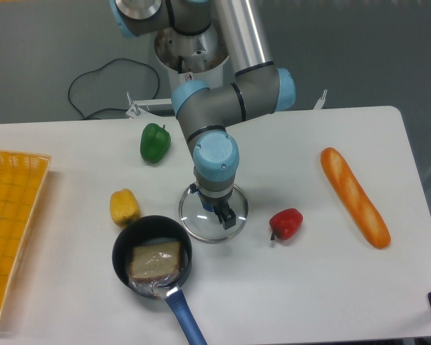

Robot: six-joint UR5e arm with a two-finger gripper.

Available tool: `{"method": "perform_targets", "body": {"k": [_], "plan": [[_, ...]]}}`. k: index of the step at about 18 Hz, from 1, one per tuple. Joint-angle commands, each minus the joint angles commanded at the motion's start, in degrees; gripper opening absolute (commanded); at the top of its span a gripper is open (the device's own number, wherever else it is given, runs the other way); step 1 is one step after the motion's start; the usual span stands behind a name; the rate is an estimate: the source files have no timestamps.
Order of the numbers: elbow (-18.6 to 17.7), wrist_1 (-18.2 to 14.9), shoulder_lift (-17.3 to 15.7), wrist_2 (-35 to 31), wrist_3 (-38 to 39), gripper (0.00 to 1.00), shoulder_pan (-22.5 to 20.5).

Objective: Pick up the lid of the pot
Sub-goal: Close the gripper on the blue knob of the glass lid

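Note:
My gripper point(211, 204) points down over the pot lid, its two fingers apart on either side of the blue knob. The lid point(197, 224) is a round clear disc with a pale rim, lying flat on the table. Its blue knob point(207, 205) shows only partly, since the fingers and gripper body cover the rest. Whether the fingertips touch the knob or the glass cannot be told.
A black pan point(122, 267) holding a brown block point(155, 260) sits at the lid's lower left, its blue handle point(185, 316) toward the front. Around are a yellow pepper point(124, 207), green pepper point(155, 142), red pepper point(286, 223), baguette point(353, 196) and yellow crate point(13, 215).

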State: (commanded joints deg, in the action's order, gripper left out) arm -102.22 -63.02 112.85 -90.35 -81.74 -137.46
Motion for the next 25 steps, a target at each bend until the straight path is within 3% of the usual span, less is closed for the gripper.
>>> {"method": "perform_targets", "body": {"k": [18,21,25], "plan": [[-1.2,1.5,0.7,-0.7,-0.4,0.99,0.3],[-1.1,1.4,0.6,-0.8,-2.2,0.92,0.1],[-0.4,1.2,0.6,-0.9,-2.0,0.68,0.1]]}}
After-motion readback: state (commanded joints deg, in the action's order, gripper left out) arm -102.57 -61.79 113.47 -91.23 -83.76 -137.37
